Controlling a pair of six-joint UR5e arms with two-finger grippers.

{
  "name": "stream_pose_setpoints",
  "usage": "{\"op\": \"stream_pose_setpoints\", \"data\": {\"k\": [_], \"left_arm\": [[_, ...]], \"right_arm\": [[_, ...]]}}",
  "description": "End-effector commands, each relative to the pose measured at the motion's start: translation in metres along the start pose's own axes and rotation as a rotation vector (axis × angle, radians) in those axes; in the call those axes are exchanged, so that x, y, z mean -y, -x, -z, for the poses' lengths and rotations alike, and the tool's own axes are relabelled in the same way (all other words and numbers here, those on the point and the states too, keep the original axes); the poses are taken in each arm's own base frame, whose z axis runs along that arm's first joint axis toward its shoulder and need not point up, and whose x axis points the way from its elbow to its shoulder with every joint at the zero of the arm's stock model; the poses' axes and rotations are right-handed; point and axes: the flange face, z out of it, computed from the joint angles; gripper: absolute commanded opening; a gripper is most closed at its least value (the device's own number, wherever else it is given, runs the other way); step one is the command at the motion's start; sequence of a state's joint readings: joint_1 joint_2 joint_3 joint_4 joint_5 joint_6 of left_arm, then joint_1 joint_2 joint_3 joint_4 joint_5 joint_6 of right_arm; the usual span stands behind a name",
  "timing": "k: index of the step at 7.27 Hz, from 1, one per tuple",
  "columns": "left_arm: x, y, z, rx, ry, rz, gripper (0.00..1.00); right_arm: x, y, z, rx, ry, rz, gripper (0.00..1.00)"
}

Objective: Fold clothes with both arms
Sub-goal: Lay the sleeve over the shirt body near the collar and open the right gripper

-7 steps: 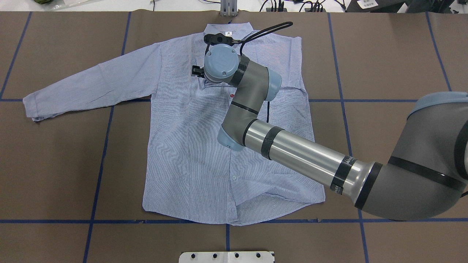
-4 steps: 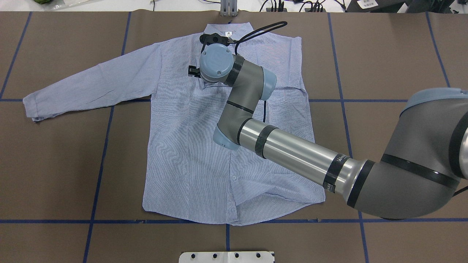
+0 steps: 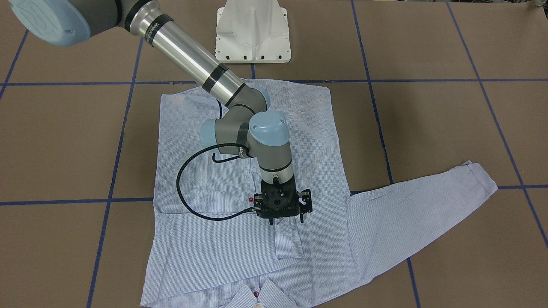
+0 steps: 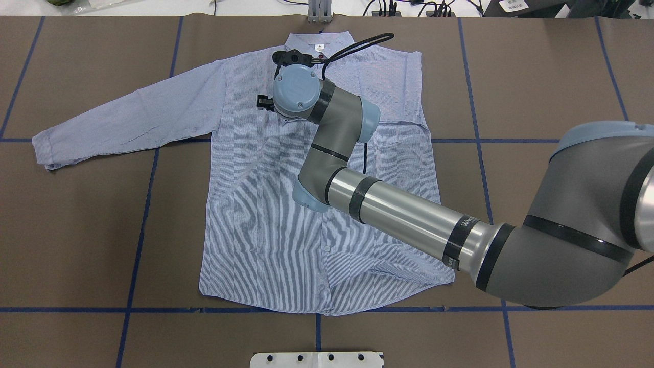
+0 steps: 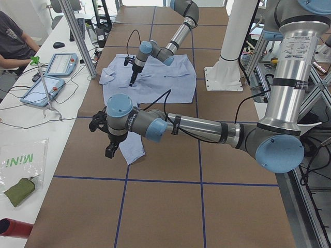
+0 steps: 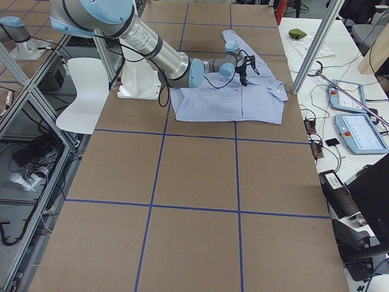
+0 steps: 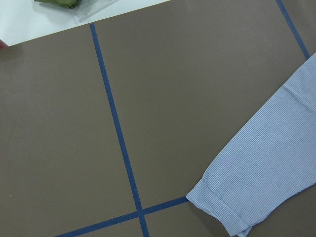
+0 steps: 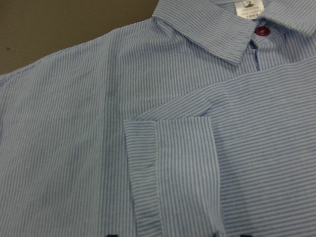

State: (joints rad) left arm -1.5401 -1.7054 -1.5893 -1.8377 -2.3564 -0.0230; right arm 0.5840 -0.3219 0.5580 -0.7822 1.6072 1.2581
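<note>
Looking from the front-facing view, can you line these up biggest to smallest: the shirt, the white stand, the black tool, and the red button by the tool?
Largest to smallest:
1. shirt
2. white stand
3. right tool
4. red button

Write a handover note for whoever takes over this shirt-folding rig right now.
Right pincer: open, over the chest of the shirt, above the cuff of the folded sleeve.
Left pincer: above the table near the spread sleeve; open or shut cannot be told.
Shirt: flat, front up, collar away from the robot.
Done: sleeve on the robot's right folded across the front.
Left: fold in the spread sleeve, then the body.
</note>
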Motion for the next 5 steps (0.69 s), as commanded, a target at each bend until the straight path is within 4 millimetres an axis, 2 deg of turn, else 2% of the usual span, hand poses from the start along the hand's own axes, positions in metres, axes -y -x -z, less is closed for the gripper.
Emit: {"op": "stream_pose_setpoints", "data": {"k": [1, 2, 3, 4, 5], "left_arm": [[-0.001, 0.001, -0.001, 0.000, 0.003, 0.002, 1.00], [-0.002, 0.003, -0.002, 0.002, 0.005, 0.004, 1.00], [-0.003, 0.003, -0.003, 0.002, 0.006, 0.005, 1.00], [-0.002, 0.003, -0.002, 0.002, 0.004, 0.005, 1.00], [-0.002, 0.003, -0.002, 0.002, 0.004, 0.003, 1.00]], "right_arm": [[0.000, 0.023, 0.012, 0.027, -0.002, 0.006, 0.81], [0.001, 0.030, 0.015, 0.034, -0.003, 0.007, 0.73], [0.001, 0.036, 0.019, 0.042, -0.005, 0.008, 0.61], [0.000, 0.037, 0.019, 0.043, -0.005, 0.011, 0.54], [-0.002, 0.043, 0.022, 0.065, -0.012, 0.014, 0.53]]}}
